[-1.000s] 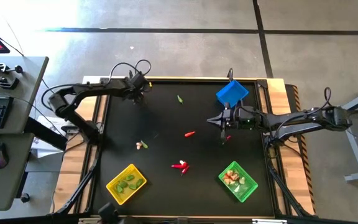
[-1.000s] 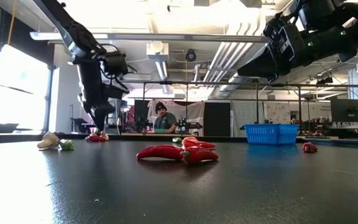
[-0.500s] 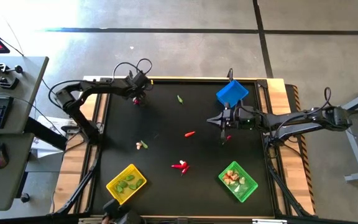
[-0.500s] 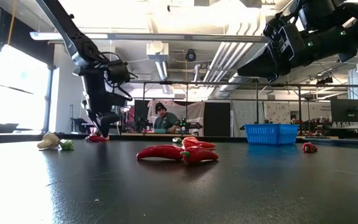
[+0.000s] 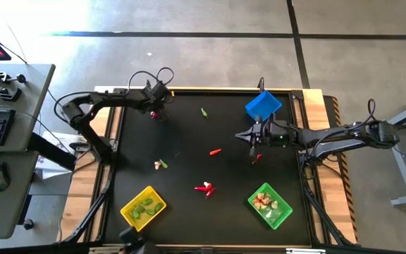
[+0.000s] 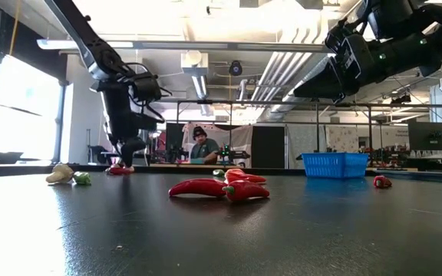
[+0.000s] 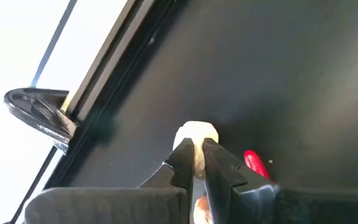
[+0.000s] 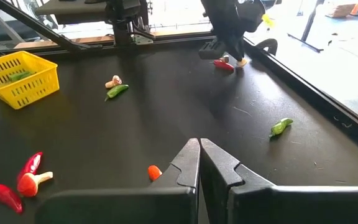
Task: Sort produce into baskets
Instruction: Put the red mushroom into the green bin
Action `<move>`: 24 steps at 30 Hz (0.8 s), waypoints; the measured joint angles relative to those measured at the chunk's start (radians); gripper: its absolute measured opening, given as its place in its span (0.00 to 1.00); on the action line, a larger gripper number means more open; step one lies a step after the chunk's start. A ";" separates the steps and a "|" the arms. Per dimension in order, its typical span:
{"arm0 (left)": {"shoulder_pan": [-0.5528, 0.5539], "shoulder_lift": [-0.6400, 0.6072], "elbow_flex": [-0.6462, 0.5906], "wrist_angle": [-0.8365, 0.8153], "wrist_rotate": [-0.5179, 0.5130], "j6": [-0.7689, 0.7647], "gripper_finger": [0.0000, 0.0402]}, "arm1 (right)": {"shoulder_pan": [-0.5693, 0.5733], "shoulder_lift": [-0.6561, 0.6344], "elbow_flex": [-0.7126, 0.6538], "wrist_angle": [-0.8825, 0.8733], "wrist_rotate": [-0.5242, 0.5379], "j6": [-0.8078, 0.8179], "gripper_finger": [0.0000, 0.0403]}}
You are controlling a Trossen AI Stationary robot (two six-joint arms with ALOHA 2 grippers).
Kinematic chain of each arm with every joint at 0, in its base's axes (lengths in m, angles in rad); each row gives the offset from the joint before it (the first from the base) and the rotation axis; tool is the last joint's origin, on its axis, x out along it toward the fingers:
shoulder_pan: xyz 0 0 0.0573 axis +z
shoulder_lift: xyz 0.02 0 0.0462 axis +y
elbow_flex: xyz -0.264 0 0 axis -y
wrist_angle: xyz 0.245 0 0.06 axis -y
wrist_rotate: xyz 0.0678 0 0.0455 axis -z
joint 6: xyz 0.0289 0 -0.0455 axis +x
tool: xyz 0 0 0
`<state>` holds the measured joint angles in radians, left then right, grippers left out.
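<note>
Left end effector (image 7: 194,163) was pinched shut on a whitish bulb (image 7: 197,135) near the desk's far-left edge (image 5: 122,106), red chili (image 7: 255,164) just beside. Thin grip: bulb could've slipped en route to the green basket (image 5: 269,206). Right end effector (image 8: 199,163) idle, closed, empty, near the blue basket (image 5: 262,106).

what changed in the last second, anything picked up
The left tool shifted slightly over the far-left corner and closed on a whitish bulb beside a red chili. The right tool, shut and empty, and the loose produce and baskets stayed put.
</note>
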<state>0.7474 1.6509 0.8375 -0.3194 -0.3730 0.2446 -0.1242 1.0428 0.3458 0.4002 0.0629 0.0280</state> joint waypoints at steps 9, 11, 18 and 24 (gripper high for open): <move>-0.133 -0.152 0.000 -0.022 0.235 -0.041 0.00 | 0.000 0.000 0.000 0.000 0.021 -0.002 0.00; -0.192 -0.180 0.000 -0.023 0.325 -0.042 0.00 | 0.000 0.000 0.000 0.000 0.054 -0.003 0.00; -0.461 -0.169 0.000 0.157 0.655 -0.083 0.00 | -0.001 0.009 0.000 -0.001 0.037 -0.050 0.00; -0.640 -0.093 0.003 0.469 0.861 -0.165 0.00 | -0.048 0.069 0.000 0.020 -0.153 -0.052 0.00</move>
<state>0.1071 1.5581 0.8409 0.1493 0.4883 0.0792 -0.1725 1.1113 0.3458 0.4198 -0.0903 -0.0242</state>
